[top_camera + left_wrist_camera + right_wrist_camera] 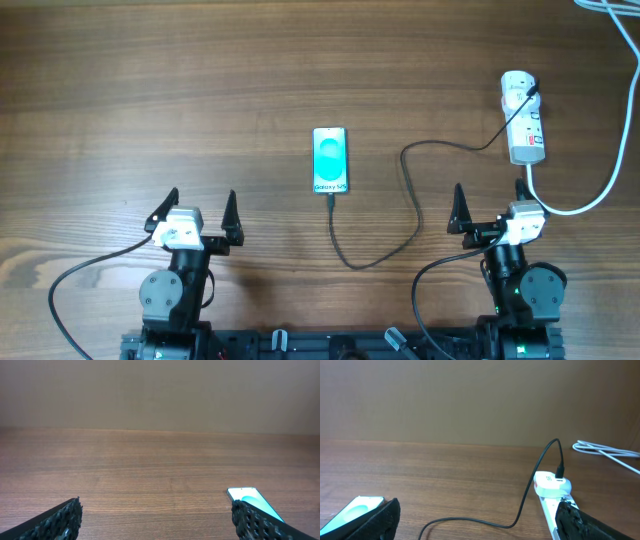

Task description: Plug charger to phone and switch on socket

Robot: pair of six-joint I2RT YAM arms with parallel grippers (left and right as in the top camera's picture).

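Overhead view: the left gripper (197, 210) and the right gripper (490, 205) stand wide and empty; grasping the charger (332, 220) near the phone (330, 159) could drag the light phone aside.

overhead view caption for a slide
Thin black charger cable curves across the wooden table from white power strip to cyan-screened smartphone.

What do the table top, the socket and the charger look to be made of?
Table: wood or wood-look laminate, matte, visible grain. Socket: white plastic, seemingly; smooth moulded body. Charger: black cable, likely rubbery sheath; lies in loose curves.
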